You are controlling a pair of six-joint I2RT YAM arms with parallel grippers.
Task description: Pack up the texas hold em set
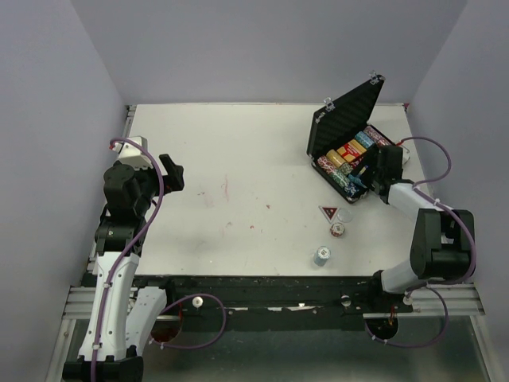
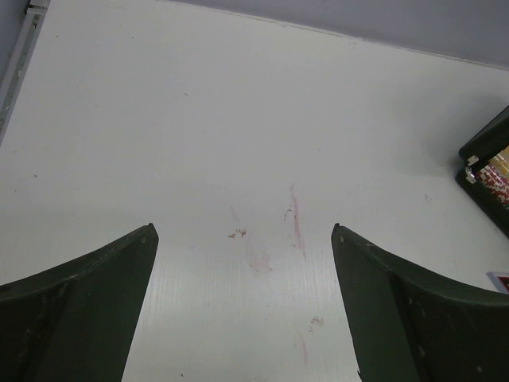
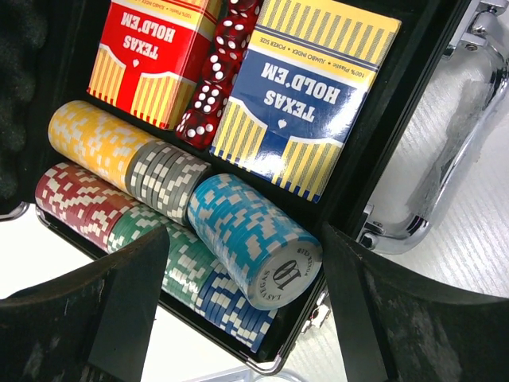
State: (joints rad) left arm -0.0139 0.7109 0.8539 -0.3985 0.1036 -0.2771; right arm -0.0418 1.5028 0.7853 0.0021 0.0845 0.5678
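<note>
The texas hold em set [image 1: 350, 159] is found far right on the surface [image 1: 238, 159], case [image 1: 346, 119] open beneath the right fingers [image 3: 382, 318], spread wide and empty; loose chip stacks [image 1: 338, 230], marker [image 1: 328, 212] and disc [image 1: 347, 215] are seen toward the near edge; the left fingers [image 2: 79, 310], also wide, are well apart.

Black-and-white arms [image 1: 111, 294], purple cables [image 1: 449, 163], dark tapered fingers [image 2: 79, 302].
</note>
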